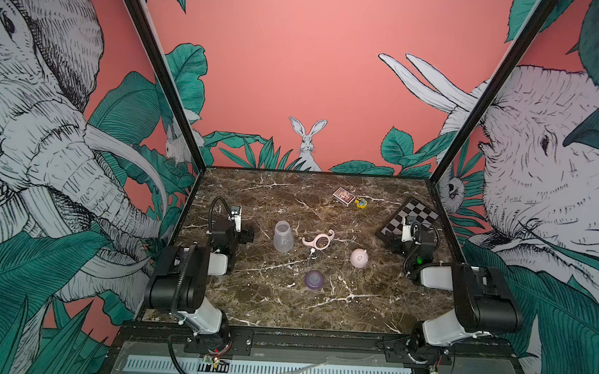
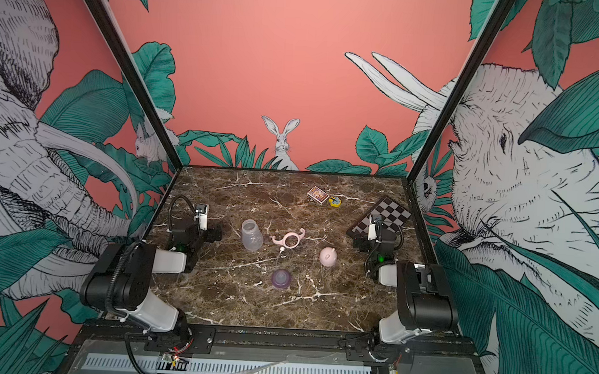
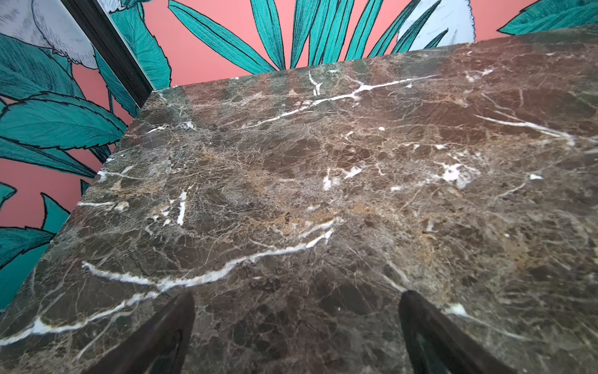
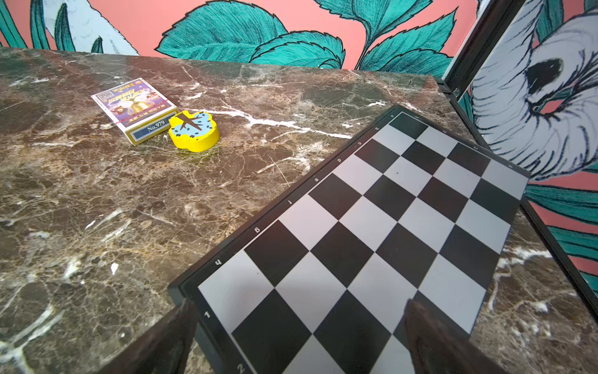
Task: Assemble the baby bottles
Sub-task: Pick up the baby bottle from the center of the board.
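in both top views the bottle parts lie apart on the brown marble table (image 1: 286, 308), none joined; the clear bottle (image 1: 283, 236) stands upright with an open mouth, left of the frame's centre; just right of it the pale pink collar ring (image 1: 318, 239) lies flat, its two curved handles sticking out to either side; the thin straw (image 1: 311, 256) runs down from the ring toward the translucent purple nipple (image 1: 314, 280), which sits on its wide base below centre; the pink dome cap (image 1: 359, 258) with small ears stands alone right of centre, apart from the rest; a small card box (image 1: 344, 196) and a yellow piece (image 1: 361, 202) sit side by side in the upper middle of the table; a checkered board (image 1: 423, 214) lies at the upper right; the two arms sit folded at the table's left and right edges, the right one over the board's near corner.

in the left wrist view the left gripper (image 3: 297, 298) has its two dark fingers spread wide with only bare marble between them; it holds nothing.

in the right wrist view the right gripper (image 4: 301, 304) is likewise spread wide and empty, above a corner of the checkered board; beyond it the card box, marked "no.979", lies just beside the yellow piece.
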Motion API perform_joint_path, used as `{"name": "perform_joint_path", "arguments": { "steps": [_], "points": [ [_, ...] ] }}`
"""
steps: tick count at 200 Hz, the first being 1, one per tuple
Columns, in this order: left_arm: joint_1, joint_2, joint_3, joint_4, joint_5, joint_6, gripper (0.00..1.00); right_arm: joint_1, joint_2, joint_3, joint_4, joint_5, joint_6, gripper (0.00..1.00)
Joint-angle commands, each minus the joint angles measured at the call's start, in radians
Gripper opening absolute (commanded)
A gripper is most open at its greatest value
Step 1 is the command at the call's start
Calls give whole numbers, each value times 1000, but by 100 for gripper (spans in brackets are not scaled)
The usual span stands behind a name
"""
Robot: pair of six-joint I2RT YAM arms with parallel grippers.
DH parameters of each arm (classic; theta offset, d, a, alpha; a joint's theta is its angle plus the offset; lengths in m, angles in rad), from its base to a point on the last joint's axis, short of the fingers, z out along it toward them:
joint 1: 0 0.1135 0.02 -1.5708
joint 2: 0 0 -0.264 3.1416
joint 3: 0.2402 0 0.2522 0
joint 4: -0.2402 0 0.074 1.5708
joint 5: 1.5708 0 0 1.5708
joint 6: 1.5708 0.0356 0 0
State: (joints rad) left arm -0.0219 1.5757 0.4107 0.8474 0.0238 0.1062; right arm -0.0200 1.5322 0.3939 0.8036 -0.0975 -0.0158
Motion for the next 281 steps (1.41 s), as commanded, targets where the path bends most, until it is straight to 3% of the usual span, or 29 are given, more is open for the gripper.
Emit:
{"name": "perform_joint_path", "arguments": {
  "steps": [1, 216, 255, 281],
  "points": [
    [-1, -22, 8, 12, -5, 7, 100, 1, -4, 9, 43, -14, -16, 99],
    [-1, -37, 14, 10, -11, 7, 100, 13, -8, 20, 32, 72, 6, 99],
    [-3, -216, 123, -358, 14, -6, 99, 68, -145, 163, -329, 102, -49, 99],
    [-36, -279, 229, -622, 14, -57, 97, 93, -220, 303, -628, 88, 24, 99]
  ]
}}
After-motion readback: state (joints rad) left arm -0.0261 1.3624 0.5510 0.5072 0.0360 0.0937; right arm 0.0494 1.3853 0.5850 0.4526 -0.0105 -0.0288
